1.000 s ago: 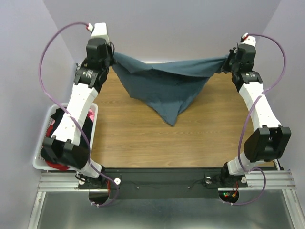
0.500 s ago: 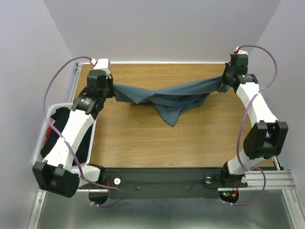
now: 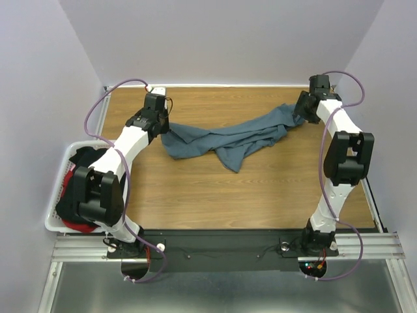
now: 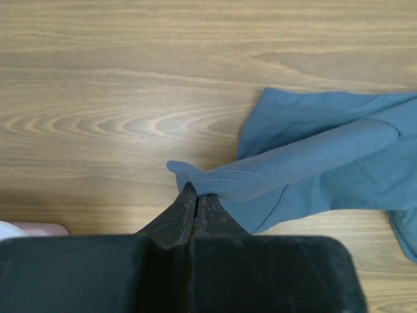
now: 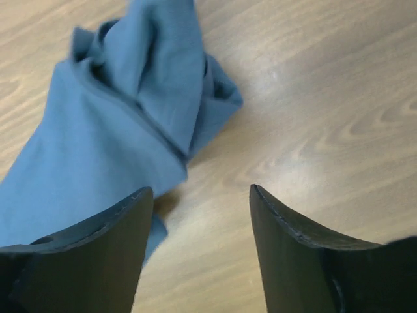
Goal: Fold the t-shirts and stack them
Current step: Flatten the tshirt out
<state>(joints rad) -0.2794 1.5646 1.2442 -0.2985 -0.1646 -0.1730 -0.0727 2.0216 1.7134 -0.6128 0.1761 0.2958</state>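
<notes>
The t-shirt [image 3: 218, 139] lies across the desk [image 3: 260, 189] toward twelve o'clock; the basket [image 3: 53, 220] sits at eight o'clock, holding other shirts [image 3: 81, 162].

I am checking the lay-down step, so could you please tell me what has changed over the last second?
Both arms lowered the slate blue-grey t-shirt from hanging stretched in the air onto the table, where it lies bunched. The right gripper opened and let go of its corner. The left gripper stays shut on the other edge. The white basket with the black and red-pink shirts has not moved.
</notes>
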